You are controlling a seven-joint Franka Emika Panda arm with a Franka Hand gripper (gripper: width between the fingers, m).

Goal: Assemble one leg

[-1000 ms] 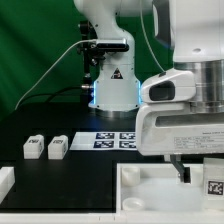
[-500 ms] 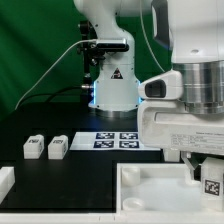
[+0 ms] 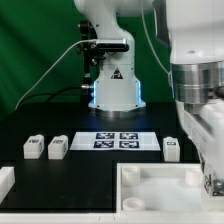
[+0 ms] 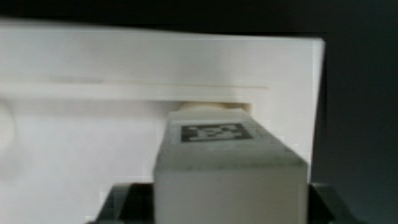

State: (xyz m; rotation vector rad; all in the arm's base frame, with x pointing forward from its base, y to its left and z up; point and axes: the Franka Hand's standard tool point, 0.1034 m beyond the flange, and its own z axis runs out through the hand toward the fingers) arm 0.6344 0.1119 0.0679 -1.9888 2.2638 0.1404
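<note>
My gripper (image 4: 222,205) is shut on a leg (image 4: 221,160), a small white block with a square tag on its end. In the wrist view, a dark finger stands on each side of the block, which is held over the large white tray-like piece (image 4: 107,100). In the exterior view the gripper (image 3: 211,181) is at the right edge, above the tray-like piece's (image 3: 150,196) right part, and mostly hidden by the arm. Two more legs (image 3: 33,148) (image 3: 57,147) lie at the exterior view's left. A third loose leg (image 3: 171,149) lies right of the marker board (image 3: 118,139).
The robot base (image 3: 112,85) stands behind the marker board. A white part's corner (image 3: 5,180) shows at the exterior view's lower left. The table top is black.
The gripper has turned and shut on the leg. This has uncovered the loose leg right of the marker board.
</note>
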